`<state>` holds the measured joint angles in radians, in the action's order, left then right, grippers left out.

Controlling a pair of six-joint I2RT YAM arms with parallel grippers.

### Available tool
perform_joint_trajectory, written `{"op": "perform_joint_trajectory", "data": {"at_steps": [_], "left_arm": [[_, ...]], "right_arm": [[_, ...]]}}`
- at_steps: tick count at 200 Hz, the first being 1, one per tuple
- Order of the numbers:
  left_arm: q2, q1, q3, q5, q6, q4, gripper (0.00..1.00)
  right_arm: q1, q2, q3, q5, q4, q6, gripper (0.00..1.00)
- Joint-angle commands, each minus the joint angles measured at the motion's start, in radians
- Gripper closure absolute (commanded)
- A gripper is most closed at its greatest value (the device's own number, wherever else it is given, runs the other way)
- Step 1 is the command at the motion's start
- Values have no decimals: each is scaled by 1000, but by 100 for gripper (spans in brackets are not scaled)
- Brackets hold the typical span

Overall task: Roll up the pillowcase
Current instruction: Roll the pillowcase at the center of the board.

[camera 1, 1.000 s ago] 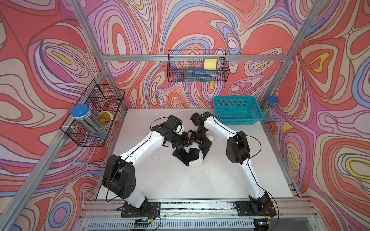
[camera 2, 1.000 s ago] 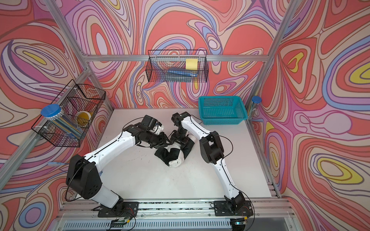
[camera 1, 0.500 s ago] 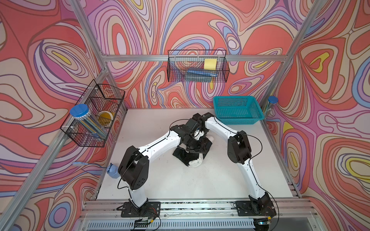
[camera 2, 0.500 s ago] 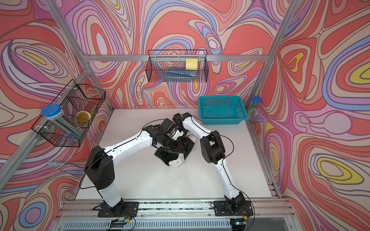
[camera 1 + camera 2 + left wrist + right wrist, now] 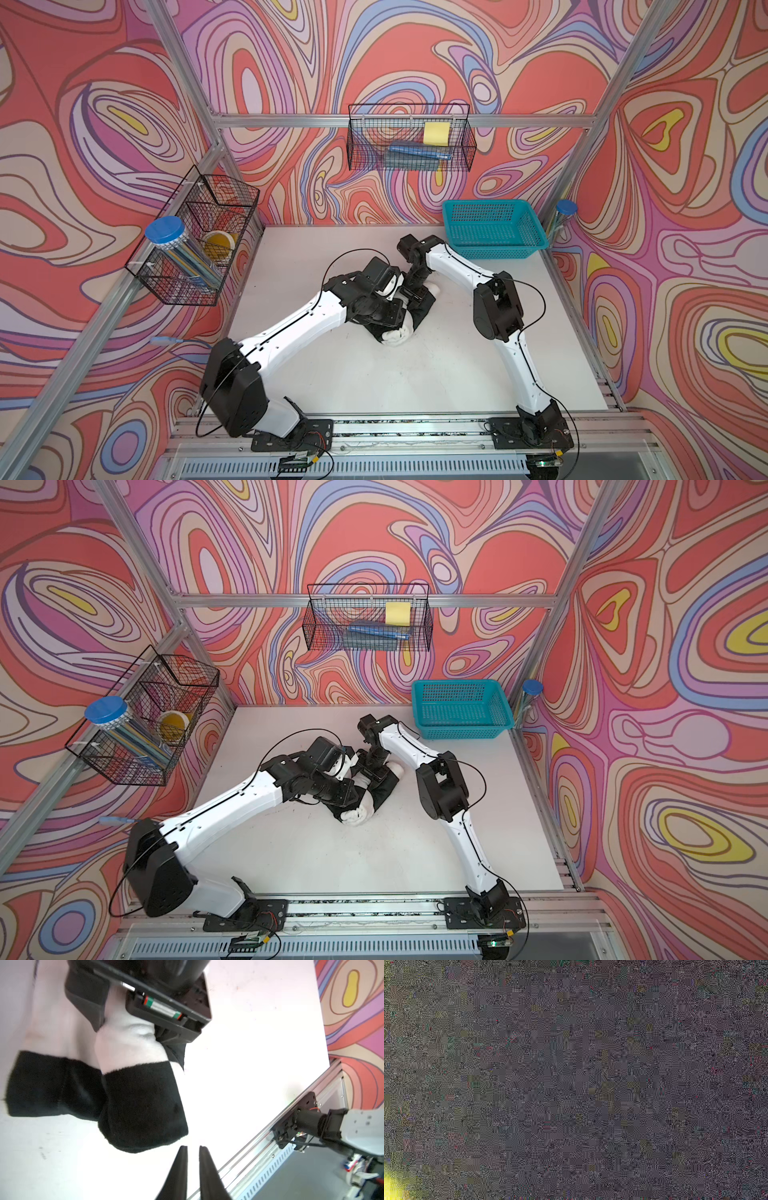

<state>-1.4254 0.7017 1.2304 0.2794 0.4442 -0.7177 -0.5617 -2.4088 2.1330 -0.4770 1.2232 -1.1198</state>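
Bundled black-and-white pillowcase (image 5: 359, 810) on table (image 5: 332, 854)

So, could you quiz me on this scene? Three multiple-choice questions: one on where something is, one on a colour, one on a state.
1. Where on the table does the teal basket stand?
A) centre
B) far right corner
C) near left corner

2. What colours is the pillowcase?
A) teal
B) yellow
C) black and white

3. What does the left gripper hold?
A) nothing
B) the pillowcase
C) the teal basket

Answers: B, it sits by the back wall's right end; C, its fuzzy patches show both; A, its fingers stand slightly apart and empty, near the fabric.
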Motion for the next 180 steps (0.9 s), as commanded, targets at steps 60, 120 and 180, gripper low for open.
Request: {"op": "perform_joint_trajectory", "data": {"at_steps": [60,120,180], "left_arm": [[29,145,-154,-332,-83,183,42],[41,171,-284,-681,-39,410,44],[2,167,-299,-846,15,446,50]], "right_arm": [[-20,-70,-18,11,-125,7,35],[-20,-73,-28,-3,-138,8,35],[-19,-75,-40,-25,-162,0,35]]}}
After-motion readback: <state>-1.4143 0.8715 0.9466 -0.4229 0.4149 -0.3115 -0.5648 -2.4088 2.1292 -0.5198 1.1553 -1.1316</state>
